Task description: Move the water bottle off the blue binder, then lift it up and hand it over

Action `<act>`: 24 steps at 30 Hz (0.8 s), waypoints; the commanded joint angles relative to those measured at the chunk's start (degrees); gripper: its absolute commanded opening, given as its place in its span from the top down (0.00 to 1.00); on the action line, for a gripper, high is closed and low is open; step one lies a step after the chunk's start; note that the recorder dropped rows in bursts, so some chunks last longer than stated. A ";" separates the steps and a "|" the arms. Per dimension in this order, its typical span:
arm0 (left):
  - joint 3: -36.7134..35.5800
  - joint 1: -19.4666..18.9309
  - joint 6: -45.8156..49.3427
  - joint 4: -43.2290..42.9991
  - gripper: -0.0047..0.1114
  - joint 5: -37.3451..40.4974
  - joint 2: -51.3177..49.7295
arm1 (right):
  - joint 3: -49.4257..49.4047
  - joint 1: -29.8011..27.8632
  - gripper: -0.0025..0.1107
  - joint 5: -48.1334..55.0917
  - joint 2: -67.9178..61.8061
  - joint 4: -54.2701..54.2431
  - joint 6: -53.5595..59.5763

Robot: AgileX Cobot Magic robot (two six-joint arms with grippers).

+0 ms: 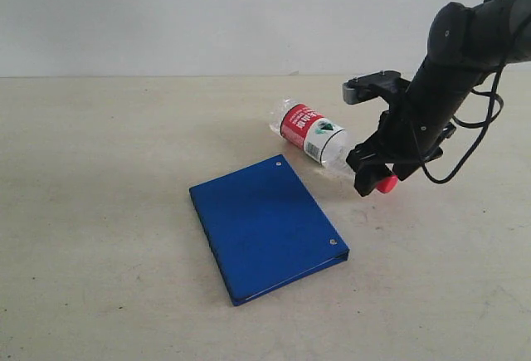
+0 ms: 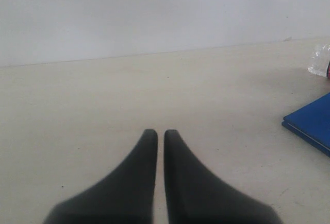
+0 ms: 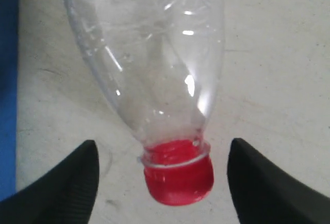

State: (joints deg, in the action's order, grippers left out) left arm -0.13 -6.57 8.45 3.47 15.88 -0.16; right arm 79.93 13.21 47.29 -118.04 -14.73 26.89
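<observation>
My right end effector (image 3: 162,144) gapes astride the water bottle (image 1: 311,133) — seemingly off the blue binder (image 1: 265,228); left end effector (image 2: 161,134) closed.

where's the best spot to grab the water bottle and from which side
Take the narrow neck just behind the red cap, coming in from the cap end. The water bottle lies on its side off the blue binder, cap pointing at the right gripper, whose open fingers flank the neck; the taper there probably fits better than the wide labelled body.
</observation>
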 commanded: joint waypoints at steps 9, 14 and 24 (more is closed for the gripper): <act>0.13 0.40 0.15 0.55 0.92 -0.43 0.16 | -0.14 0.06 0.64 -0.08 0.12 0.02 0.74; 0.13 0.40 0.15 0.55 0.92 -0.43 0.16 | -0.14 -0.04 0.80 0.25 0.34 0.02 0.70; 0.13 0.40 0.15 0.55 0.92 -0.43 0.16 | 0.01 -0.04 0.98 1.38 9.69 1.73 -0.51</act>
State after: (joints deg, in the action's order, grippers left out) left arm -0.13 -6.57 8.45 3.47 15.88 -0.16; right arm 79.93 13.21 48.41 -112.00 -14.10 26.78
